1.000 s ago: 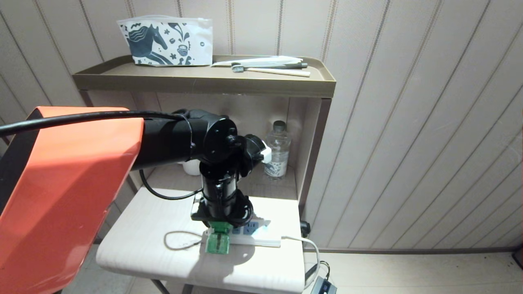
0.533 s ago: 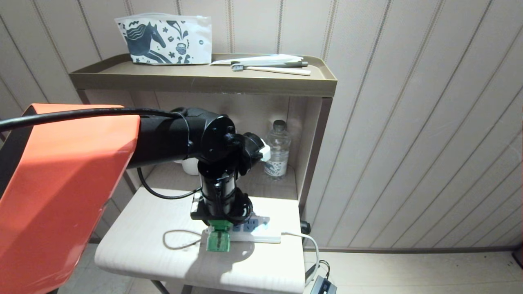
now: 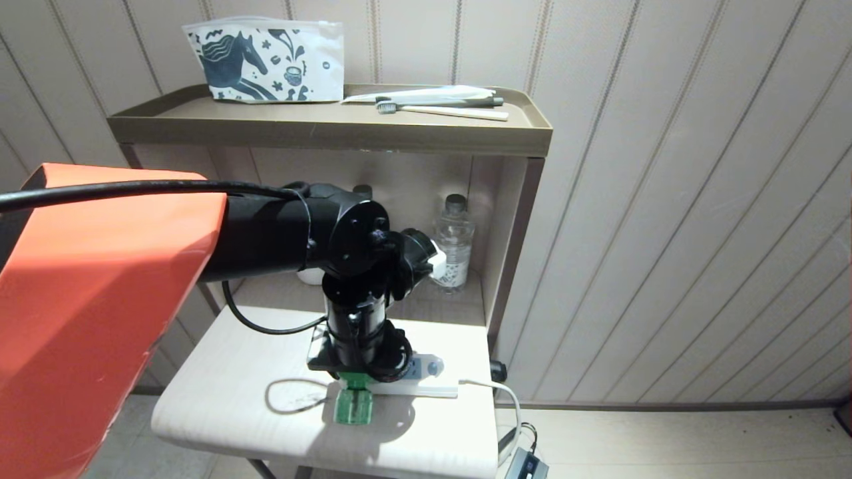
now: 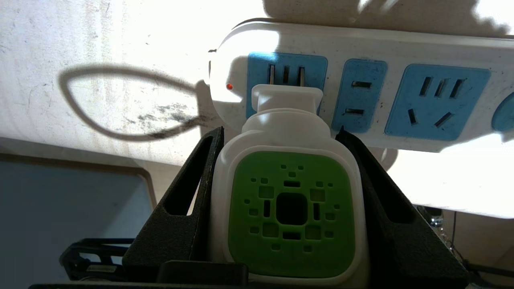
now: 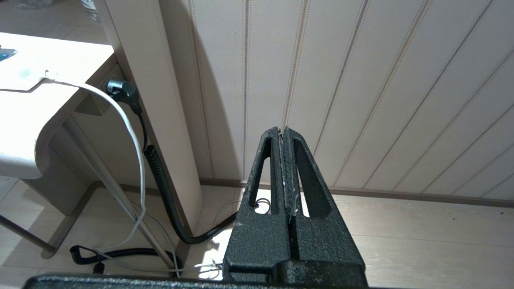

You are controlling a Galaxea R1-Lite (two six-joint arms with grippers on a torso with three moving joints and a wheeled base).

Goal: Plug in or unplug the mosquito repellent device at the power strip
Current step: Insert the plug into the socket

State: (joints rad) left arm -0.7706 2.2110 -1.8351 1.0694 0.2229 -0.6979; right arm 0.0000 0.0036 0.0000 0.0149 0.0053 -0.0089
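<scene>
We see no readable writing. Our left gripper [image 4: 281,160] pinches the mosquito repellent device [image 4: 291,208], prongs partly in the power strip [image 4: 401,48] on the table [image 3: 219,399]. Behind stands a water bottle [image 3: 454,243]. Our right gripper [image 5: 284,136] hangs pressed together.

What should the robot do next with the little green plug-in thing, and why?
Probably a short, straight pull away from the power strip. The left gripper is shut on the mosquito repellent device, and in the left wrist view its prongs show as bare metal at the end socket, so it looks partly out. A straight pull should keep the prongs from bending. The right gripper is parked, shut.
</scene>
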